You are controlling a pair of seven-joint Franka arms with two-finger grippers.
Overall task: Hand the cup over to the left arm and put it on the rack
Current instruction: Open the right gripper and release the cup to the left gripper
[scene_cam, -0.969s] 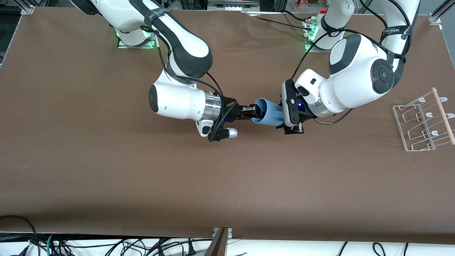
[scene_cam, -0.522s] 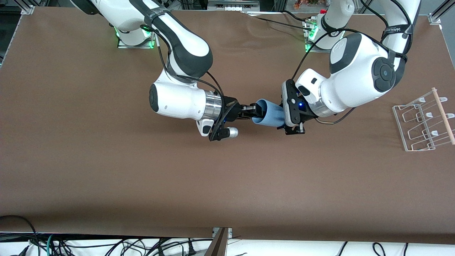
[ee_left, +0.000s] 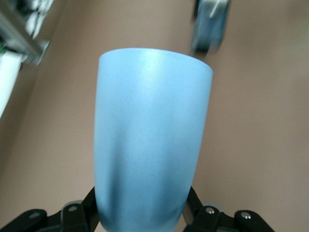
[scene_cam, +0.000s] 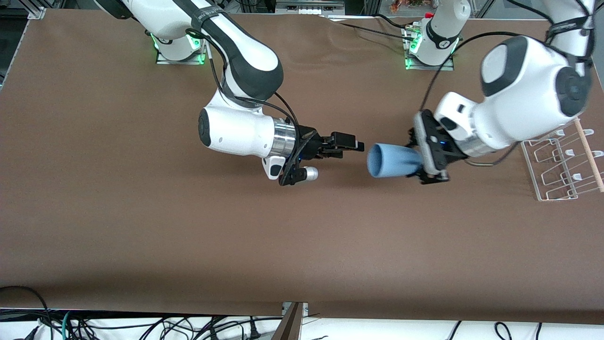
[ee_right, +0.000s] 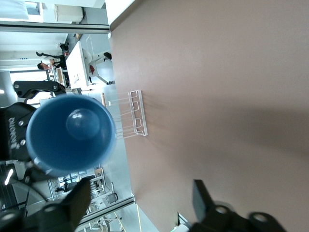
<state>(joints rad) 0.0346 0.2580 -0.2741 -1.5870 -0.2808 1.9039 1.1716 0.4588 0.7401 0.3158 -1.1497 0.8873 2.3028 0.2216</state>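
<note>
Lying bare across the lower half of the front view, the brown bench (scene_cam: 188, 245) is carrying nothing nearer the camera than the two arms. Above its middle, the left pincer (scene_cam: 417, 163) is pinching the cup (scene_cam: 391, 161) by its base end, holding the light-blue tumbler on its side in the air with the open mouth pointing toward the right arm. In the left wrist view the cup (ee_left: 152, 140) is filling the middle of the picture, with black fingers (ee_left: 77, 215) pressing on either side of its lower end. The right pincer (scene_cam: 351, 144) is hanging over the bench just beside the cup's mouth and apart from it, its fingers spread and gripping nothing; in the right wrist view the two fingertips (ee_right: 79, 193) are standing wide, and the cup's blue interior (ee_right: 72, 134) is facing that camera. The rack (scene_cam: 564, 163) is sitting on the bench at the left arm's end, partly under the left arm's wrist, its pale wooden rod (scene_cam: 588, 153) running along the edge nearest the bench's end.
</note>
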